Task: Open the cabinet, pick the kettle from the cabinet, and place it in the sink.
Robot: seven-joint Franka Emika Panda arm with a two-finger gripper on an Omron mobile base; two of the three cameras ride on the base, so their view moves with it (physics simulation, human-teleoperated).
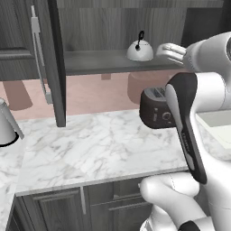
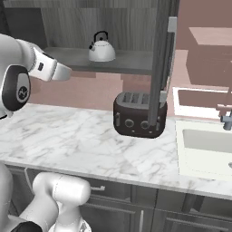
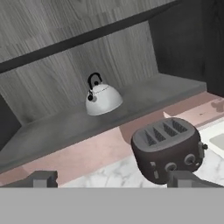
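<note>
A white marble counter (image 1: 90, 149) runs across the middle of both base views, with dark drawers below it and a pink wall behind. Above it the cabinet (image 1: 94, 27) stands open: in the left base view one door (image 1: 56, 63) juts toward the camera at the left of the frame, its silver bar handle (image 1: 39, 54) hanging along it, and in the right base view another open door (image 2: 161, 63) crosses the frame right of centre.

The kettle (image 1: 139, 49) sits upright on the cabinet's lowest shelf (image 1: 99, 61), at the upper centre of the left base view and the upper centre-left of the right base view (image 2: 101, 49). In the hand view it stands left of centre (image 3: 102, 97), its black loop handle up, with bare shelf on both sides.

A dark toaster (image 2: 139, 114) stands on the counter below the shelf, low and to the right in the hand view (image 3: 168, 146). The sink (image 2: 206, 149) is sunk in the counter at the right edge of the right base view, its faucet (image 2: 226, 118) above it.

The gripper (image 3: 111, 179) is spread wide and holds nothing; its two tips rise at the bottom of the hand view, well apart from the kettle. A tall silver vessel (image 1: 6, 126) stands at the left edge of the left base view.
</note>
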